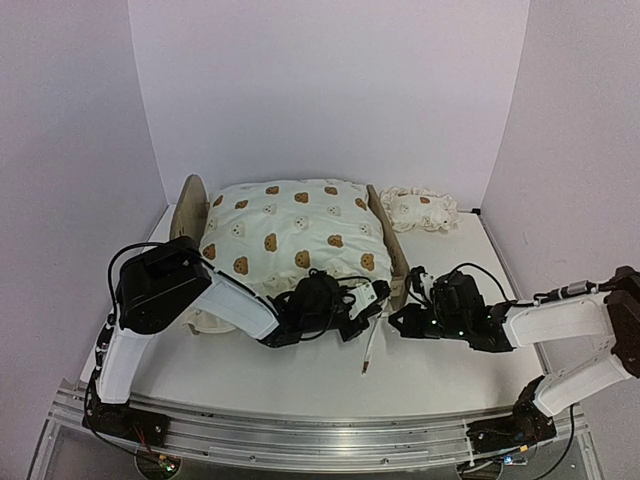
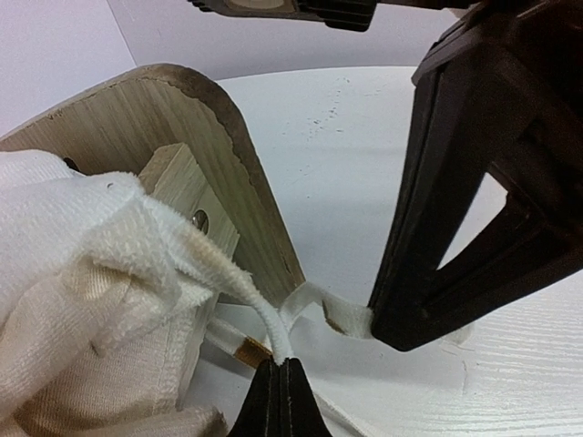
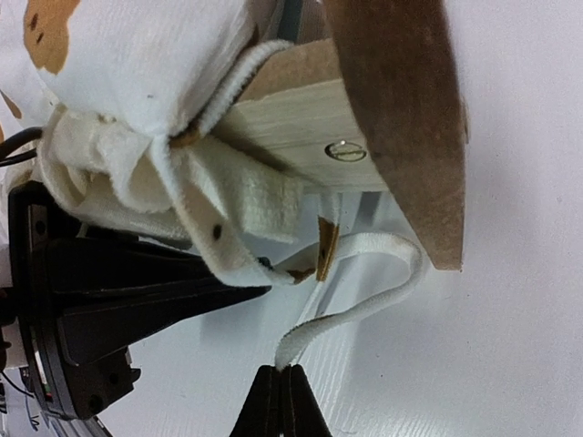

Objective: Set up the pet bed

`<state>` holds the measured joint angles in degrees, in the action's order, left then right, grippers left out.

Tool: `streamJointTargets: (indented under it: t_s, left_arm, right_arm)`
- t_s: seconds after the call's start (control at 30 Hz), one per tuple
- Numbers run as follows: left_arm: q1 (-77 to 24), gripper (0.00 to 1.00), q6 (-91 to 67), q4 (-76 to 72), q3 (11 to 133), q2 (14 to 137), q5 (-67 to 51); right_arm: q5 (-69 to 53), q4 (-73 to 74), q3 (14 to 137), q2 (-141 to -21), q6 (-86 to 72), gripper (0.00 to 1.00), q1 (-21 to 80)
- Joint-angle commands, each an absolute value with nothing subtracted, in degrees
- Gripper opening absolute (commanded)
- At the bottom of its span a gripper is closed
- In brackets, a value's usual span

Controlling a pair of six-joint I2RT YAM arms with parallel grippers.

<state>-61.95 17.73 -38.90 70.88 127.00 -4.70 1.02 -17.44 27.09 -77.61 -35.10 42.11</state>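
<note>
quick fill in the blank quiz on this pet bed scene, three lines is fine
1. The bear-print cushion lies on the pet bed; the small pillow lies on the ___.
2. The left tool is shut on a ___ cord.
3. The right tool is ___ on a second cord.
Missing words: table; white; shut.
</note>
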Motion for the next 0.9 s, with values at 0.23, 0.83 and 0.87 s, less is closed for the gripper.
streamJointTargets:
  t_s: [0.23,0.83,0.87]
  left_arm:
    - [-60.41,0.0,12.66,-30.21,65.72,112.55,-15.05]
    - [-58.11,0.0,12.99,-20.74,64.53,109.53,-27.41]
    - [-57.89,0.0,13.63,-20.02,64.63,109.4,-27.54]
  right_arm:
    - [-9.8,-21.42,37.19,-86.42,-32.55,0.0,39.47]
    - [-19.74,-51.37,34.52,-95.09,-44.24,0.0,39.46]
    - [-20.33,-51.84,33.99,-94.81,-44.57,0.0,39.46]
